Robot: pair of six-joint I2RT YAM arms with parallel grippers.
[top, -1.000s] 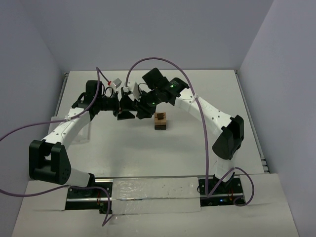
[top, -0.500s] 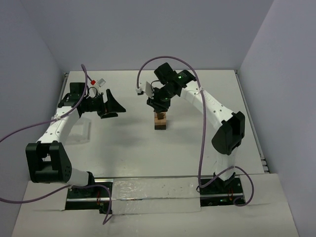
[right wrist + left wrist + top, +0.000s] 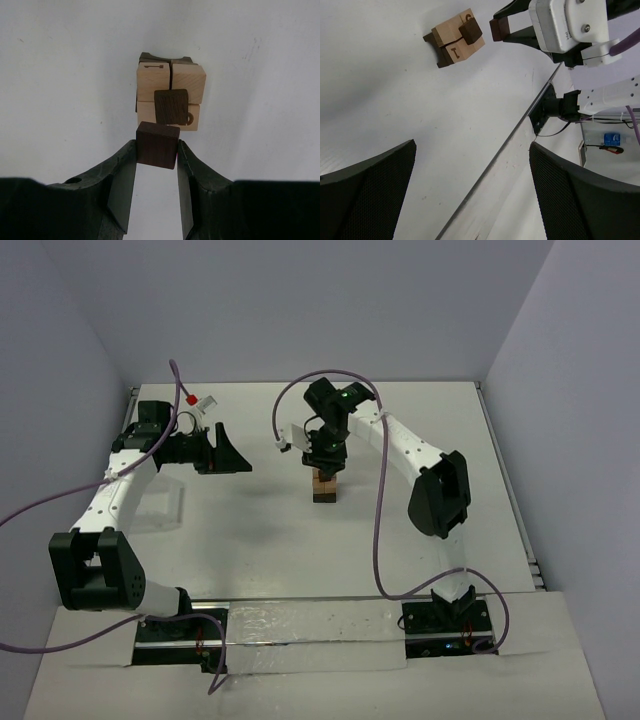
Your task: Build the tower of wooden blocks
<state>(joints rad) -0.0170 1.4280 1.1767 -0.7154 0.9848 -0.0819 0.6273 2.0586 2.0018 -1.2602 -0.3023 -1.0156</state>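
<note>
Dark block, right hand over tower

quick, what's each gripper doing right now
left gripper: open, holding nothing
right gripper: closed on a dark brown block

Wood block tower: light tan blocks on dark brown ones, one dark brown block on top, black printed marks on tan faces. Gripped block: dark brown. Right gripper and left gripper: black. Table: white. Cables: purple
</note>
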